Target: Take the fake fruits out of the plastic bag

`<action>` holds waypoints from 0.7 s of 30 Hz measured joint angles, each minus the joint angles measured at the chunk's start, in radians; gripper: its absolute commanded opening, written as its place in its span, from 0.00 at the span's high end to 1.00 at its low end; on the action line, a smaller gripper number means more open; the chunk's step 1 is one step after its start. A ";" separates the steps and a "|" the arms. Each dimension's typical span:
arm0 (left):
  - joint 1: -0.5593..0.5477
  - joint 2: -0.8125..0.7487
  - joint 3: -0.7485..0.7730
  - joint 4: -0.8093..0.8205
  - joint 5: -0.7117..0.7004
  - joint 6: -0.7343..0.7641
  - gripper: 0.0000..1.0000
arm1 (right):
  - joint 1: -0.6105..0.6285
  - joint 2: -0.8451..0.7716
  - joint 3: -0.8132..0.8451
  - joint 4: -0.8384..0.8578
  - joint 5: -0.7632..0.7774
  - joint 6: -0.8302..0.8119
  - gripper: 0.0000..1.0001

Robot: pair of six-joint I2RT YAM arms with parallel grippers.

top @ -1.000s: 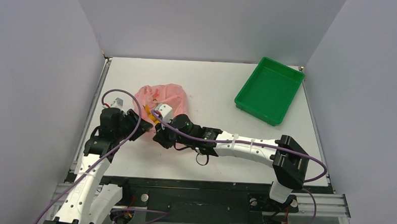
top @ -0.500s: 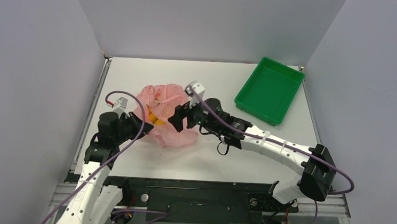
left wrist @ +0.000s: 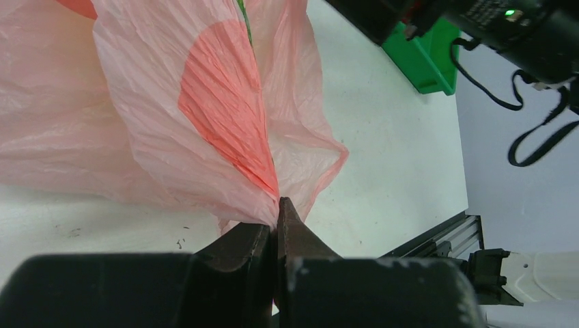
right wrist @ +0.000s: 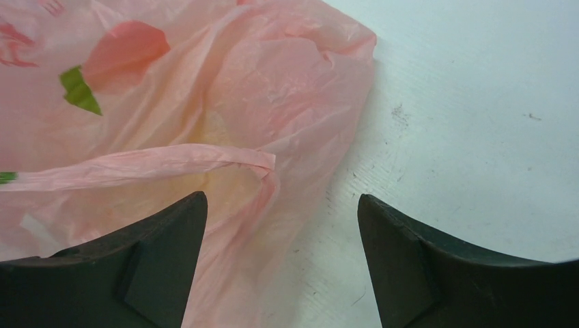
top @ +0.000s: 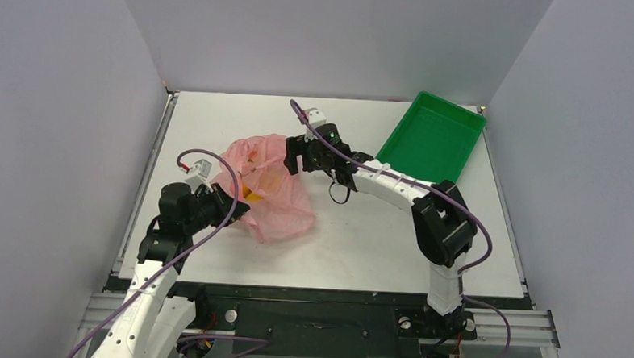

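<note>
The pink plastic bag [top: 274,200] lies crumpled left of the table's middle. My left gripper [top: 230,205] is at its near-left edge, shut on a fold of the film [left wrist: 278,205]. A yellow fake fruit [top: 251,194] shows inside the bag next to that gripper. In the right wrist view a yellowish shape [right wrist: 222,181] shows faintly through the film; other fruits are hidden. My right gripper [top: 294,155] hovers open over the bag's far-right edge. Between its fingers [right wrist: 280,205] are only pink film [right wrist: 205,102] and bare table, with a loop handle [right wrist: 157,164] lying just ahead.
A green rectangular tray [top: 430,143] sits at the table's back right, also seen in the left wrist view as the green tray [left wrist: 423,58]. Grey walls enclose the table on three sides. The right arm [top: 394,186] stretches across the table's middle.
My right gripper opened and swung from the bag's near side to its far-right edge. My left gripper shut on the bag's fold. The bag has spread out toward the near right.
</note>
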 measured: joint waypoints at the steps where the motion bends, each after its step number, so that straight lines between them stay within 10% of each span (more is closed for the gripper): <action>1: 0.000 0.000 -0.001 0.000 0.005 0.003 1.00 | 0.002 0.026 0.017 -0.010 -0.003 -0.018 0.24; 6: 0.000 0.004 -0.001 0.003 0.027 0.009 1.00 | 0.009 0.127 0.090 -0.054 0.017 -0.084 0.47; 9: 0.000 0.021 0.000 0.003 0.032 0.011 1.00 | 0.014 0.178 0.167 -0.088 0.103 -0.091 0.99; 21: 0.000 0.057 0.101 -0.127 -0.034 0.055 1.00 | -0.086 0.158 0.296 -0.176 0.393 -0.051 1.00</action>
